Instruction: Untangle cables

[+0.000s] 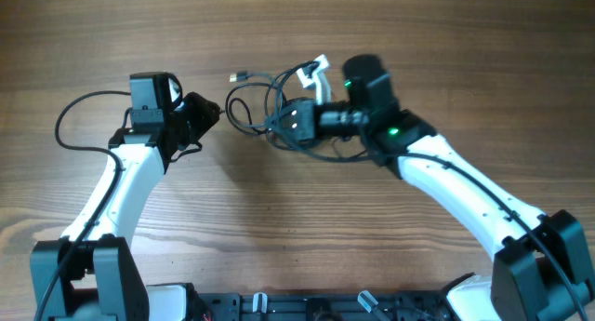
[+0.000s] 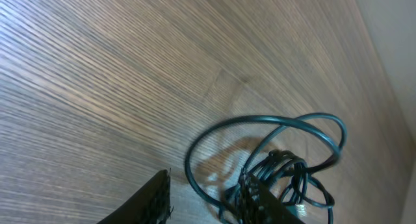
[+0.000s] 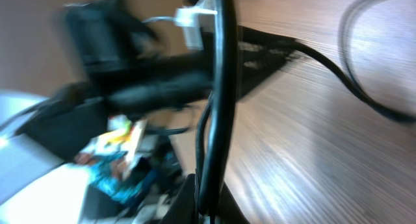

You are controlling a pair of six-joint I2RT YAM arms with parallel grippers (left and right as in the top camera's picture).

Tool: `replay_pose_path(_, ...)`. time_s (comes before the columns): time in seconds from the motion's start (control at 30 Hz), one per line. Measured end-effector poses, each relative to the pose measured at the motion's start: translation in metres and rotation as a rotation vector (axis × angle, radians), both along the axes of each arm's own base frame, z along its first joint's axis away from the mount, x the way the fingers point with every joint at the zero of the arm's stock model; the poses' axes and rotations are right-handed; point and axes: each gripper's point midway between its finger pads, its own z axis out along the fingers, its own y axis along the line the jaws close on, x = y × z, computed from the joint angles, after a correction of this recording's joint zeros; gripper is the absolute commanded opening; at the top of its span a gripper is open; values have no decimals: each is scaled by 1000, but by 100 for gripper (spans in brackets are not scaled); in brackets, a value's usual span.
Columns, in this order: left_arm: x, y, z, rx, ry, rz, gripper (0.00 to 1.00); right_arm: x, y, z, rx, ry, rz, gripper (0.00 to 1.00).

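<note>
The cables are thin black cords looped in a loose bundle at the table's middle back, with a white-tipped plug and a small plug. My right gripper is shut on a strand of the cables. In the right wrist view this strand runs straight up from the jaws, past a white plug. My left gripper is open just left of the bundle. In the left wrist view its fingers stand apart, with cable loops lying ahead and by the right finger.
The wood-grain table spreads to all sides. A thicker black arm wire loops at the left behind the left arm. The arm bases stand at the front edge.
</note>
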Motion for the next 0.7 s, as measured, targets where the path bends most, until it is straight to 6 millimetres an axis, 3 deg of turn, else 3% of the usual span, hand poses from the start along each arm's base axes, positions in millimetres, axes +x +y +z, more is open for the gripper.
replay_pose_path(0.2, 1, -6, 0, 18, -8, -12, 43, -13, -15, 54, 216, -104, 204, 4)
replay_pose_path(0.43, 1, -5, 0, 27, -8, -5, 61, -25, -27, 91, 317, -178, 318, 4)
replay_pose_path(0.57, 1, -5, 0, 27, -7, -5, 66, -31, -32, 116, 367, -277, 351, 4)
replay_pose_path(0.7, 1, -4, -1, 30, -7, -4, 72, -39, -57, 158, 439, -456, 335, 4)
